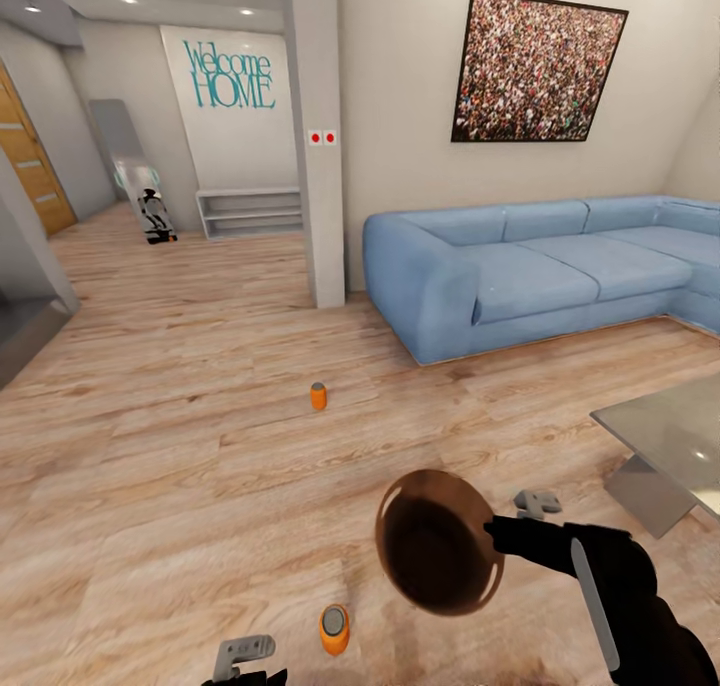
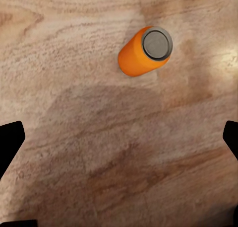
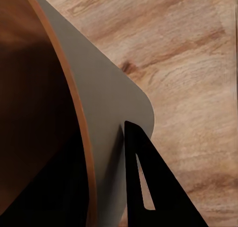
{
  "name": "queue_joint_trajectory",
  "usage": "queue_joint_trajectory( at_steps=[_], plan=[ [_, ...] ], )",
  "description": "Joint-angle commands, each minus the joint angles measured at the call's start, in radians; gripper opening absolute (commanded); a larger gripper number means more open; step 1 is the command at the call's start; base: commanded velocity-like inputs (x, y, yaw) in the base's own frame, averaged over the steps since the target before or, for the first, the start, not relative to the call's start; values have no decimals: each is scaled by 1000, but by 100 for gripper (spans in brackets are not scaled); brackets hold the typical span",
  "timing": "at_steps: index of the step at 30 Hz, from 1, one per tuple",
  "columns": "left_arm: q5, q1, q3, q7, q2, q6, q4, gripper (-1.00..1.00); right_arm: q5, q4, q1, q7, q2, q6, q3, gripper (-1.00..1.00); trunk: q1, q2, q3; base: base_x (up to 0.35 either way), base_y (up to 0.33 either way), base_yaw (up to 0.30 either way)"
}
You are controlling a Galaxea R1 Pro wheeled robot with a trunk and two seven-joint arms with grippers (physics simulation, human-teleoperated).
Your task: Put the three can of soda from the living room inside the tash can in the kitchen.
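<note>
Head view: right gripper [image 1: 497, 529] is clamped on the rim of the trash can [image 1: 440, 544], held above the wood floor [image 1: 180, 446] with its opening tipped toward the camera. Right wrist view: one dark finger [image 3: 148, 187] lies against the bin's outer wall [image 3: 109, 117], glossy brown interior on the other side; jaws closed on the rim.

Near orange soda can [image 1: 334, 629] stands upright on the floor, just beside and below the bin's lower left edge, apart from it. Left gripper [image 1: 245, 656] sits at the bottom edge, just left of this can. Left wrist view: same can [image 2: 145, 50] stands ahead of the spread fingertips [image 2: 10, 140], untouched; jaws wide apart, holding nothing.

Far orange soda can [image 1: 318, 396] stands upright mid-floor, well apart from both grippers, short of the blue sofa [image 1: 540, 266]. Grey coffee table [image 1: 670, 446] at right.
</note>
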Motion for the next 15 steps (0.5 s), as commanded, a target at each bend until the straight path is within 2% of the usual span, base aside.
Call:
queue_joint_trajectory(
  at_steps=[1,6,15],
  plan=[
    [0,0,0,0,0,0,0,100,-18,-1,0,3,0,3,-7,-100,0,0,-1,0,0,-66],
    [-1,0,0,0,0,0,0,100,-18,-2,0,3,0,4,-28,-100,0,0,-9,0,0,-80],
    [0,0,0,1,0,0,1,100,-15,-2,0,3,0,3,-30,-100,0,0,-23,0,0,-81]
  ],
)
